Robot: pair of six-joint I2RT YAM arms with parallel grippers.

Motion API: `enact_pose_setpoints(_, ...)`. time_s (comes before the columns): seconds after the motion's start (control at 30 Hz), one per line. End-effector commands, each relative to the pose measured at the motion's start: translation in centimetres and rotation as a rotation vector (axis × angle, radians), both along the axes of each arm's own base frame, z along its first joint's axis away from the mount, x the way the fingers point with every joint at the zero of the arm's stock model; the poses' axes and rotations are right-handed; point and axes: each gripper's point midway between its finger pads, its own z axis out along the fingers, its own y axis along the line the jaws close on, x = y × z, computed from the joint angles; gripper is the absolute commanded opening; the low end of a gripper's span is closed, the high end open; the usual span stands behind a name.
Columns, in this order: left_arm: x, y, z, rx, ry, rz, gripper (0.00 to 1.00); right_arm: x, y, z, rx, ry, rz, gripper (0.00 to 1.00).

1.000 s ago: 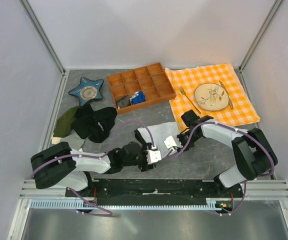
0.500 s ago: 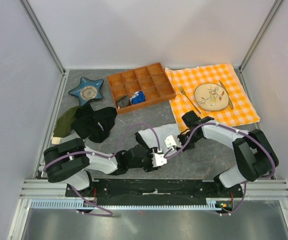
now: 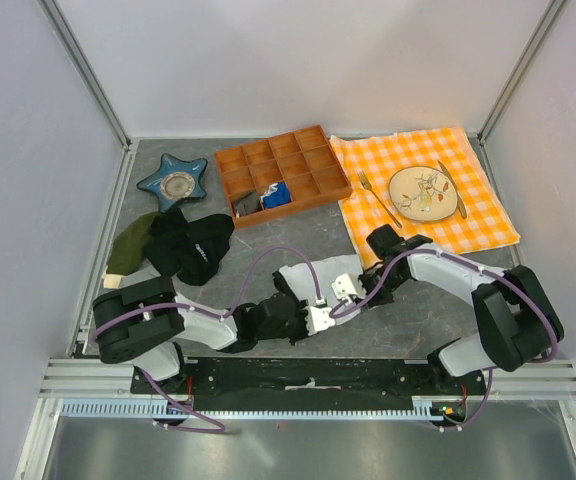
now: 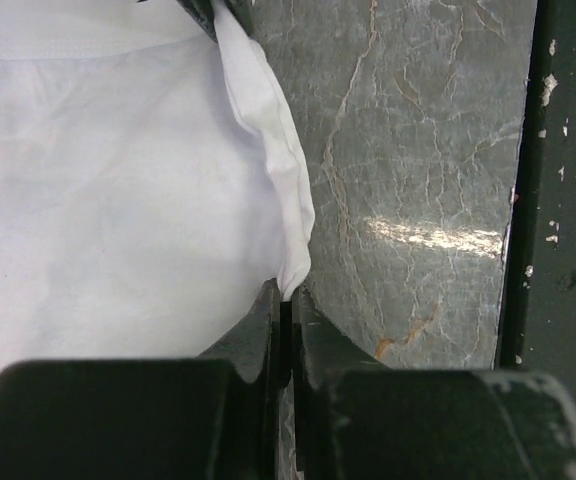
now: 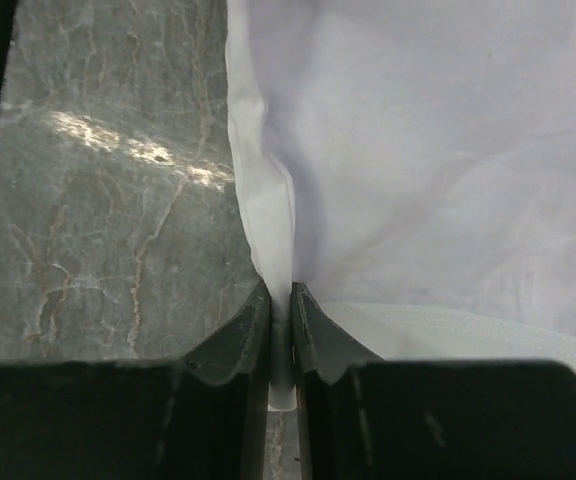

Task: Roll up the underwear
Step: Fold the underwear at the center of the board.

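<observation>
The underwear (image 3: 315, 268) is a small white garment lying flat on the grey marble table between the two arms. In the left wrist view its white fabric (image 4: 118, 200) fills the left half, with my right gripper's black fingertips (image 4: 204, 12) at the top. My left gripper (image 4: 286, 296) is shut on a raised fold at its edge. In the right wrist view the underwear (image 5: 448, 150) spreads to the right, and my right gripper (image 5: 281, 296) is shut on a pinched ridge of its edge. From above, the left gripper (image 3: 303, 303) and the right gripper (image 3: 356, 288) both sit at the garment's near edge.
A black clothing heap (image 3: 190, 245) and an olive-green cloth (image 3: 128, 243) lie at the left. Behind are a blue star-shaped dish (image 3: 173, 182) and a wooden compartment tray (image 3: 283, 175). The orange checked cloth (image 3: 488, 215) carries a plate (image 3: 421, 192). The black base rail (image 4: 568, 200) runs close by.
The left arm slid right to the garment's near edge and its jaws closed on the fabric. The right gripper's jaws narrowed onto the fabric and shifted slightly nearer.
</observation>
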Motion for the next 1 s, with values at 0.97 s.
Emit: enact_pose_setpoints(0.97, 4.5, 2.9, 6.3, -0.211, 0.491, 0.053, 0.02, 4.4, 3.7, 4.5, -0.052, 0.364, -0.164, 0.15)
